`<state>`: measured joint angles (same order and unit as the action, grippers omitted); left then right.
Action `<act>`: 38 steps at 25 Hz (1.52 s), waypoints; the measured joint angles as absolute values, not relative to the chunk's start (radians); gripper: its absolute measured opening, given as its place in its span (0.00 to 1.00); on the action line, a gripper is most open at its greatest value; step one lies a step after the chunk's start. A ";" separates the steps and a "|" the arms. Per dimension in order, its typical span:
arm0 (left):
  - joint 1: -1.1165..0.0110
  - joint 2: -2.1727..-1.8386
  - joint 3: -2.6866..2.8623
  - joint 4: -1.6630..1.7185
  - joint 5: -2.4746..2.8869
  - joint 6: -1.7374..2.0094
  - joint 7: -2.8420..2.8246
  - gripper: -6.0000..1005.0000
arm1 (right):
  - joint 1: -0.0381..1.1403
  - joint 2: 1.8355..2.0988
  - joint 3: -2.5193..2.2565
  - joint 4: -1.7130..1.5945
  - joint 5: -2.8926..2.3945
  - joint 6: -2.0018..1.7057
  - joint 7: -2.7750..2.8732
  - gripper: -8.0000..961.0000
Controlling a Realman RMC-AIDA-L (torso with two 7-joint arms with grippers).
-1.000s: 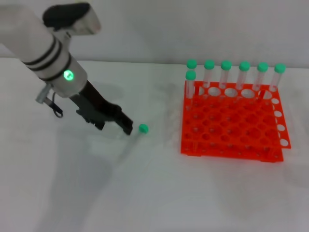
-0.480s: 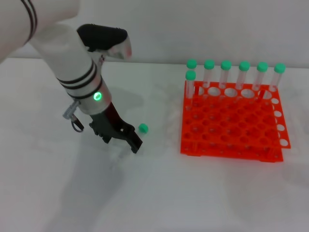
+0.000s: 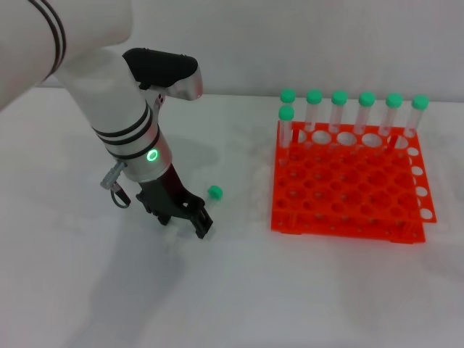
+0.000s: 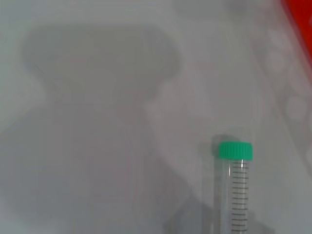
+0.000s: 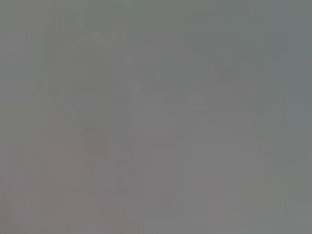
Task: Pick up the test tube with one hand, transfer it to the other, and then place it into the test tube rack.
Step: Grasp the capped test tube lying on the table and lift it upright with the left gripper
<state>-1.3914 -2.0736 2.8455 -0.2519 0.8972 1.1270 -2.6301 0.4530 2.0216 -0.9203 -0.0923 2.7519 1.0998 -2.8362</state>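
The test tube lies flat on the white table, its green cap (image 3: 214,192) pointing toward the rack and its clear body running back under my left gripper. The left wrist view looks straight down on the test tube (image 4: 235,185), cap and graduation marks plain. My left gripper (image 3: 181,221), on the arm with the green light, hangs low over the tube's body, open, with a finger on each side. The orange test tube rack (image 3: 348,188) stands to the right. The other hand is out of view; its wrist view is plain grey.
Several green-capped tubes (image 3: 339,109) stand upright along the rack's back row and one at its back left corner. A corner of the rack (image 4: 302,19) shows in the left wrist view. White table (image 3: 290,290) spreads in front of the rack.
My left arm has swung right and lowered, bringing the gripper from beside the cap down over the tube's body. The tube has not moved.
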 joint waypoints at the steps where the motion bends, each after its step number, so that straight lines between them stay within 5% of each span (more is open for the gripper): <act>1: -1.391 -2.074 2.846 -0.249 0.899 1.126 -2.630 0.83 | 0.454 2.022 -0.920 -0.092 2.752 1.100 -2.836 0.91; 7: -1.386 -2.074 2.845 -0.223 0.924 1.124 -2.643 0.78 | 0.454 2.022 -0.920 -0.090 2.752 1.100 -2.836 0.91; 18: -1.391 -2.075 2.846 -0.201 0.925 1.117 -2.641 0.31 | 0.447 2.022 -0.920 -0.090 2.752 1.095 -2.836 0.91; 23: -1.389 -2.074 2.845 -0.203 0.914 1.095 -2.638 0.20 | 0.445 2.019 -0.920 -0.090 2.753 1.090 -2.836 0.91; 38: -1.304 -2.073 2.844 -0.207 0.555 0.482 -2.493 0.20 | 0.443 2.017 -0.918 -0.092 2.753 1.075 -2.836 0.91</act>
<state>-1.3041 -2.0734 2.8441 -0.2068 0.5552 0.4817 -2.4932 0.4433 2.0170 -0.9182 -0.0923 2.7534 1.0753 -2.8363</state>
